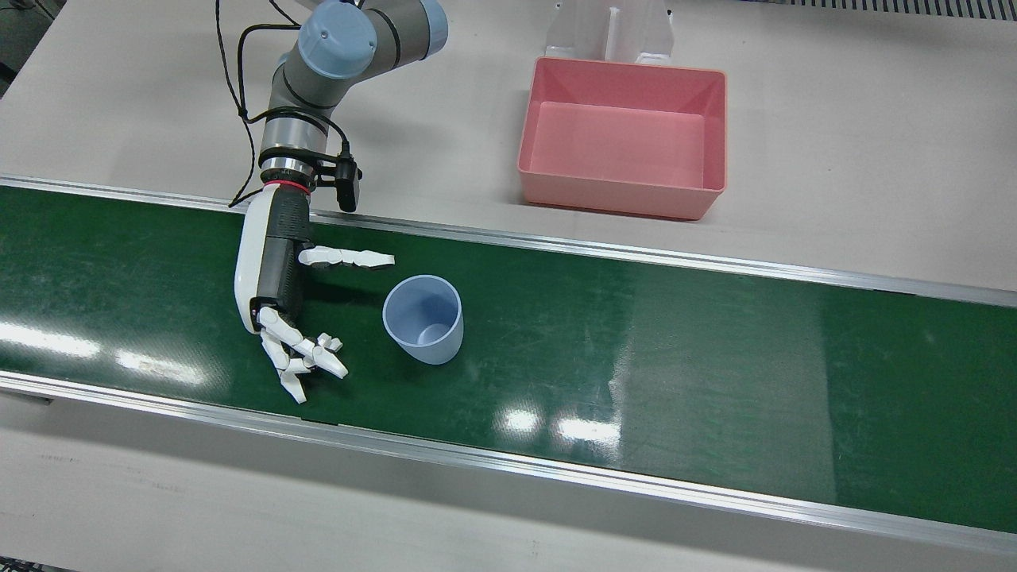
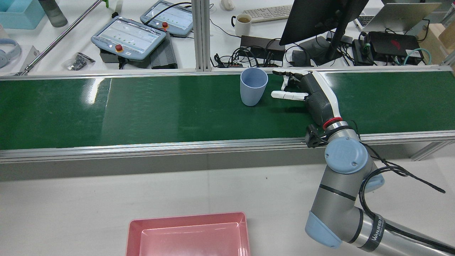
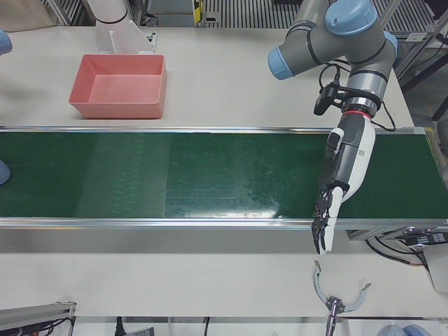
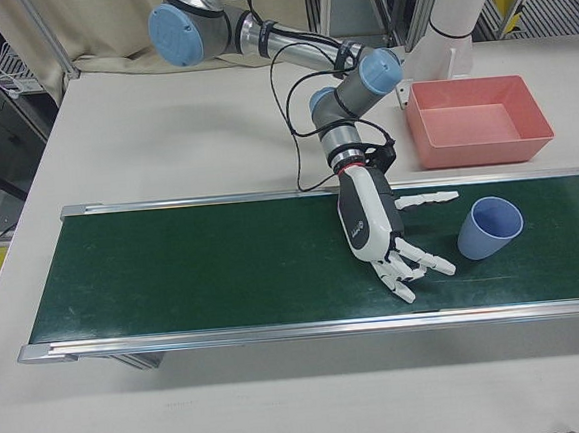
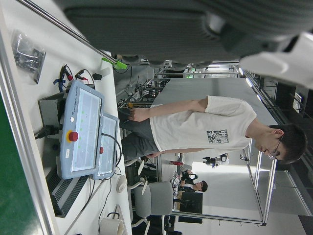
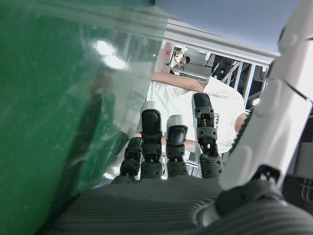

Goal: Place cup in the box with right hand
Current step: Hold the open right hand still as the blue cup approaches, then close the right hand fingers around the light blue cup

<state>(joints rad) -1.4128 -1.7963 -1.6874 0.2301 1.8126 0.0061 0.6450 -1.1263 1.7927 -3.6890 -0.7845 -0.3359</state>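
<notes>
A light blue cup (image 1: 423, 319) stands upright on the green belt (image 1: 715, 357). It also shows in the rear view (image 2: 253, 86) and the right-front view (image 4: 489, 228). My right hand (image 1: 278, 278) is open and empty, low over the belt beside the cup, thumb stretched toward it without touching; it also shows in the rear view (image 2: 309, 94) and the right-front view (image 4: 375, 220). The pink box (image 1: 624, 191) sits empty on the table behind the belt. My left hand (image 3: 336, 182) is open and empty, far along the belt, fingers over its front edge.
Metal rails (image 1: 556, 246) edge the belt on both sides. A white arm pedestal (image 1: 612, 32) stands just behind the box. Operators' desks with pendants (image 2: 129, 37), cables and a monitor lie beyond the belt. A plastic clamp part (image 3: 339, 297) lies on the front table.
</notes>
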